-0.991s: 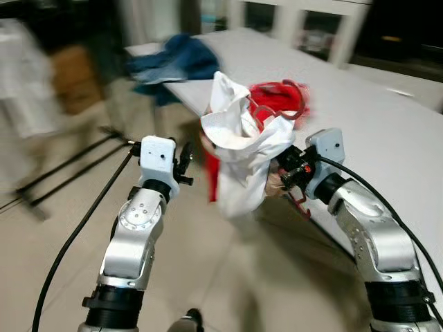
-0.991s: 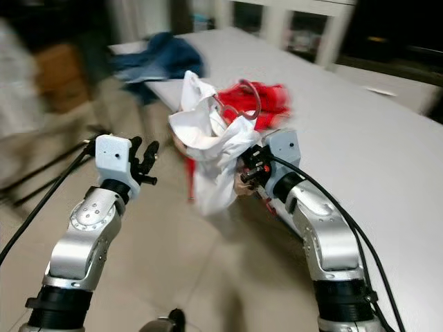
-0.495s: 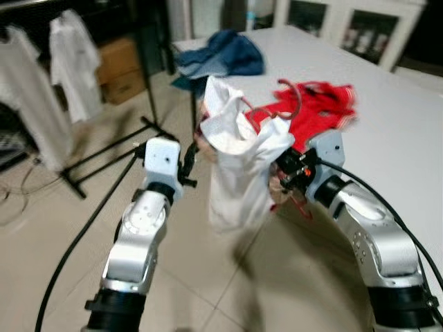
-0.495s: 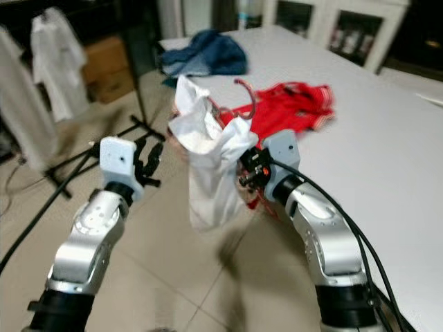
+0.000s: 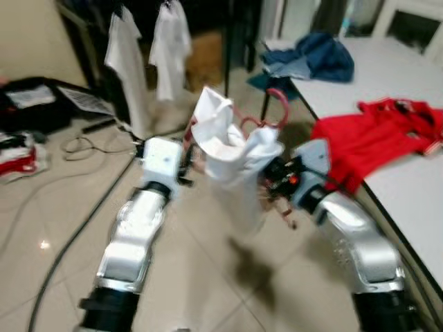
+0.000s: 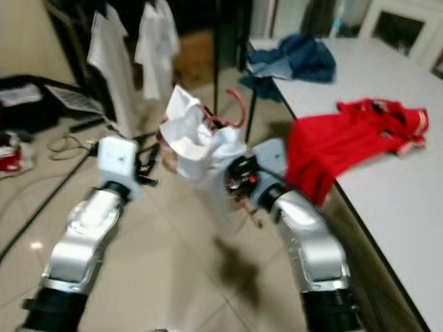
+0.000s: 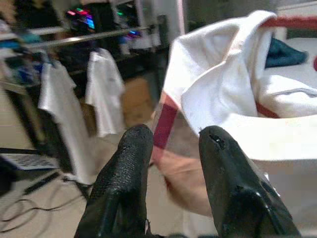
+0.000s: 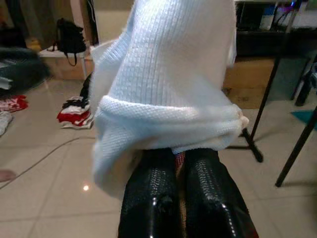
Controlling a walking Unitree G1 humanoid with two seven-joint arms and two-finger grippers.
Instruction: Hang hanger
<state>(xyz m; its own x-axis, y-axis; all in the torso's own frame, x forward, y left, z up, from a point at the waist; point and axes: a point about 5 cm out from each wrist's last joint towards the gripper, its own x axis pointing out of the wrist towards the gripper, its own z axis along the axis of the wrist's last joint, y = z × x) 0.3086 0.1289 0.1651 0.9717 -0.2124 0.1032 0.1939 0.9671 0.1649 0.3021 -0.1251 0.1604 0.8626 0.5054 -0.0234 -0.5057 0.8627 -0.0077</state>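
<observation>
- The right tool point(image 5: 271, 181) was clenched on the red hanger point(image 5: 279, 104), which carried a white garment point(image 5: 232, 149).
- The left tool point(image 7: 171, 148) was released, just left of the garment.

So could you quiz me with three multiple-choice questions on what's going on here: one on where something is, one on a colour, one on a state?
1. Where does the red shirt lie?
A. on the floor
B. on the table
C. on the rack

2. What colour is the garment held by the right gripper?
A. white
B. blue
C. black

3. How are the left gripper's fingers?
A. shut on the garment
B. shut on a cable
C. open

Answers: 1 B, it drapes over the table's edge. 2 A, the knit is white. 3 C, a gap shows between them.
</observation>
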